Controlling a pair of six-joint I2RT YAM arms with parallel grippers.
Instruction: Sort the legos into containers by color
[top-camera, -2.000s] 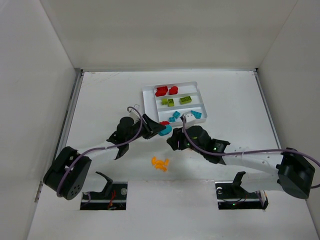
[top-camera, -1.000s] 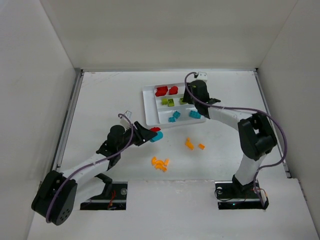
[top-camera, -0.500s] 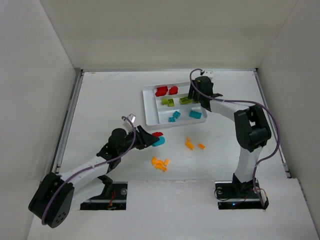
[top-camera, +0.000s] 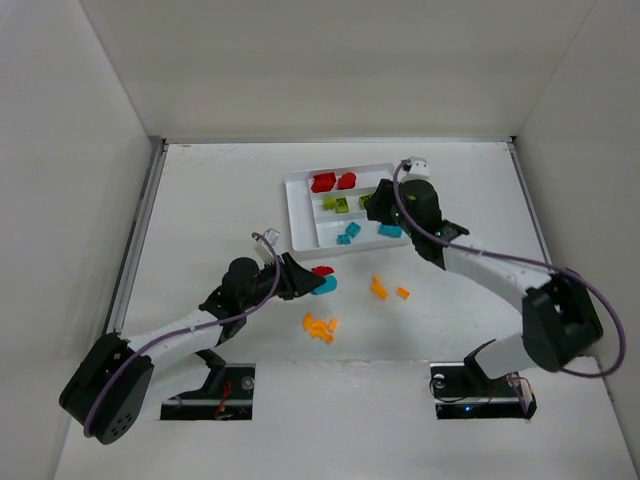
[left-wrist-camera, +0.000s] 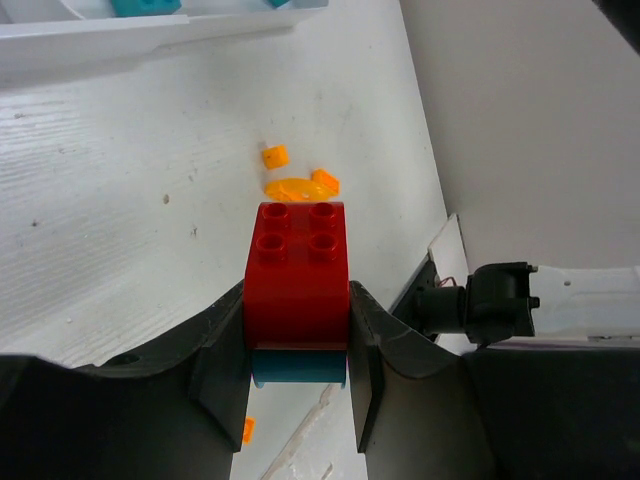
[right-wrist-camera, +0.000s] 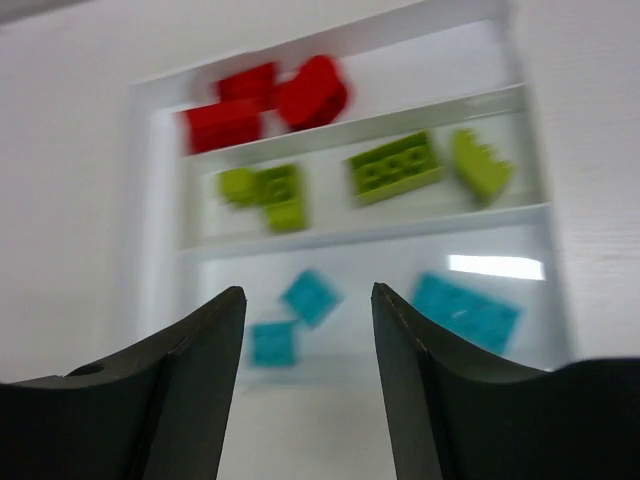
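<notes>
My left gripper is shut on a red lego stacked on a teal one. It holds them low over the table, near-left of the white tray. In the top view this pair sits at the gripper's tip. My right gripper is open and empty above the tray's right side. The tray's slots hold red legos, lime green legos and teal legos. Orange legos lie loose on the table.
Two more orange pieces lie right of the left gripper, between the tray and the arm bases. White walls enclose the table on three sides. The tray's narrow left slot looks bare.
The right arm has swung its elbow out to the right and moved its gripper from the tray's near side to over its right side. The left gripper edged slightly toward the table's near side, still holding the stacked bricks.
</notes>
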